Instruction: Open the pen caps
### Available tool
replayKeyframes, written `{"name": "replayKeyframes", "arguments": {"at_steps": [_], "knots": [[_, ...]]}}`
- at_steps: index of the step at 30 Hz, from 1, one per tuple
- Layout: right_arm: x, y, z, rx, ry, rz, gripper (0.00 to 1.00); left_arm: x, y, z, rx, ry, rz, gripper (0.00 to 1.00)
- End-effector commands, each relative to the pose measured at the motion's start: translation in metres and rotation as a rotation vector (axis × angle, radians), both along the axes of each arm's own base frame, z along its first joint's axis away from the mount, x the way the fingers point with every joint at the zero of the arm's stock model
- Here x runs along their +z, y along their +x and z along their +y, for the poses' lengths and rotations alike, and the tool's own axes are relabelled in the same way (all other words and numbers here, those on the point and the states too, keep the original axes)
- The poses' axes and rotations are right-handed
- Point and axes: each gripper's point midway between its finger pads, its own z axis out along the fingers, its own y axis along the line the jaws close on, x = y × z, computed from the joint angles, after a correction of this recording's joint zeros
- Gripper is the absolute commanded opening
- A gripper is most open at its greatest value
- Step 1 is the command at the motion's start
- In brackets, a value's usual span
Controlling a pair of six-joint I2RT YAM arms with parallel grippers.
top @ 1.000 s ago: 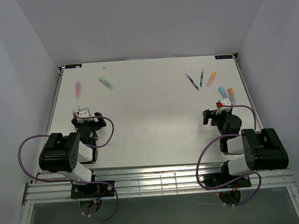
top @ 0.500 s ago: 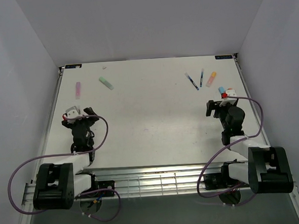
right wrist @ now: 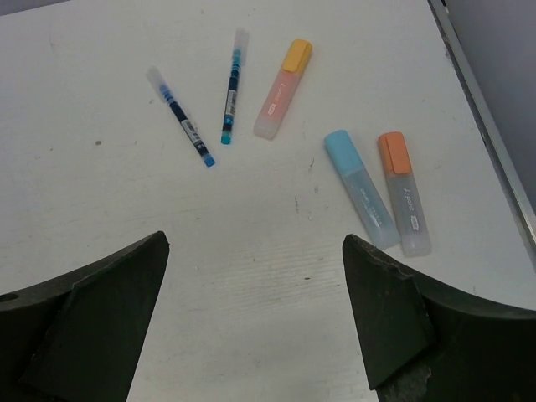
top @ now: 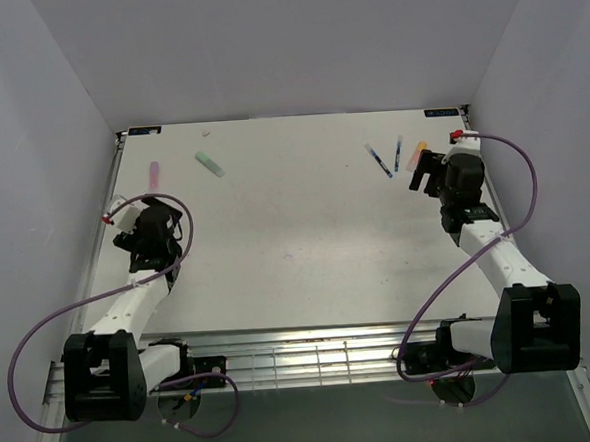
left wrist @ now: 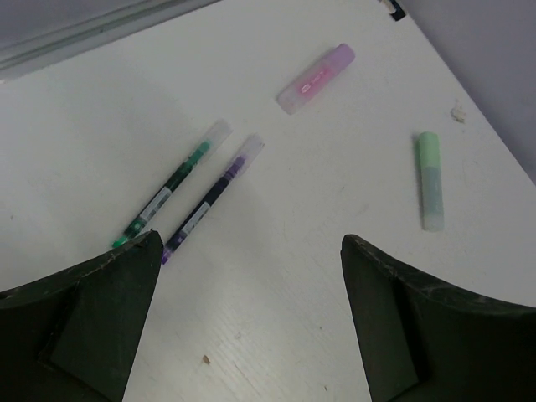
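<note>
Black fingers point(left wrist: 84, 327) of the left gripper point(left wrist: 251, 243) stand wide apart above the white table point(left wrist: 276, 335), with nothing between them. Just past the left fingertip two slim pens lie side by side, slanting away to the right: the green thin pen point(left wrist: 172, 186) and the purple thin pen point(left wrist: 211, 199), each with a clear cap on its far end. Farther out to the right lies the green highlighter point(left wrist: 429, 188), its green cap point(left wrist: 428, 144) on and pointing away. Farthest, near the table's back edge, lies the pink highlighter point(left wrist: 316, 79), in one piece.

On the other side, the right gripper point(right wrist: 255, 243) is likewise spread open and empty over bare table. Beyond its right finger the light blue highlighter point(right wrist: 362, 191) and the orange highlighter point(right wrist: 404, 194) lie side by side, close but apart, with their coloured caps on the far ends. Farther back lies the peach highlighter point(right wrist: 276, 105) with its yellow-orange cap point(right wrist: 296, 56) on. Left of it, the dark blue thin pen point(right wrist: 180, 115) and the light blue thin pen point(right wrist: 232, 85) form a V, their near tips close and their clear-capped ends spread apart.
</note>
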Motion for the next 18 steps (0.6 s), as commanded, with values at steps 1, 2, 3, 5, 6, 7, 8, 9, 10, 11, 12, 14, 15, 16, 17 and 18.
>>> {"name": "replayKeyframes", "arguments": {"at_steps": [1, 2, 3, 5, 6, 7, 8, 9, 10, 11, 12, 14, 15, 16, 17, 18], "knots": [[-0.012, -0.014, -0.016, -0.160, 0.065, 0.144, 0.90, -0.026, -0.032, 0.008, 0.171, -0.137, 0.186, 0.98], [-0.010, -0.013, -0.009, -0.121, 0.084, 0.135, 0.90, -0.029, -0.036, 0.009, 0.195, -0.149, 0.265, 0.98], [-0.008, -0.011, -0.002, -0.085, 0.103, 0.129, 0.90, -0.033, -0.034, 0.002, 0.162, -0.183, 0.306, 0.98], [-0.003, -0.006, 0.008, -0.061, 0.161, 0.134, 0.90, -0.027, -0.019, -0.011, 0.045, -0.190, 0.372, 0.98], [-0.010, -0.004, 0.009, -0.063, 0.163, 0.169, 0.90, -0.043, -0.014, -0.021, -0.036, -0.188, 0.459, 0.98], [-0.013, -0.003, 0.004, -0.090, 0.149, 0.194, 0.90, -0.052, -0.011, -0.040, -0.185, -0.200, 0.536, 0.98], [-0.007, -0.003, -0.001, -0.118, 0.133, 0.235, 0.90, -0.049, 0.000, -0.046, -0.221, -0.217, 0.548, 0.98], [-0.019, -0.001, -0.008, -0.154, 0.104, 0.289, 0.90, -0.076, -0.009, -0.051, -0.230, -0.253, 0.672, 0.98], [-0.020, 0.001, -0.011, -0.166, 0.090, 0.318, 0.90, -0.082, -0.009, -0.057, -0.248, -0.281, 0.705, 0.98], [-0.012, 0.008, -0.012, -0.177, 0.083, 0.321, 0.90, -0.085, -0.009, -0.060, -0.251, -0.296, 0.720, 0.98], [-0.030, 0.004, -0.015, -0.193, 0.069, 0.402, 0.90, -0.087, -0.010, -0.063, -0.256, -0.314, 0.718, 0.98], [-0.038, 0.003, -0.018, -0.209, 0.058, 0.452, 0.90, -0.072, -0.006, -0.071, -0.289, -0.345, 0.634, 0.98], [-0.046, 0.001, -0.020, -0.213, 0.050, 0.491, 0.90, -0.068, -0.003, -0.073, -0.306, -0.348, 0.580, 0.98], [-0.049, 0.000, -0.019, -0.212, 0.047, 0.507, 0.90, -0.059, 0.001, -0.076, -0.322, -0.352, 0.531, 0.98], [-0.051, -0.001, -0.021, -0.215, 0.041, 0.514, 0.90, -0.046, 0.005, -0.076, -0.328, -0.348, 0.476, 0.98], [-0.055, -0.003, -0.026, -0.230, 0.035, 0.525, 0.90, -0.040, 0.008, -0.076, -0.326, -0.351, 0.459, 0.98]]}}
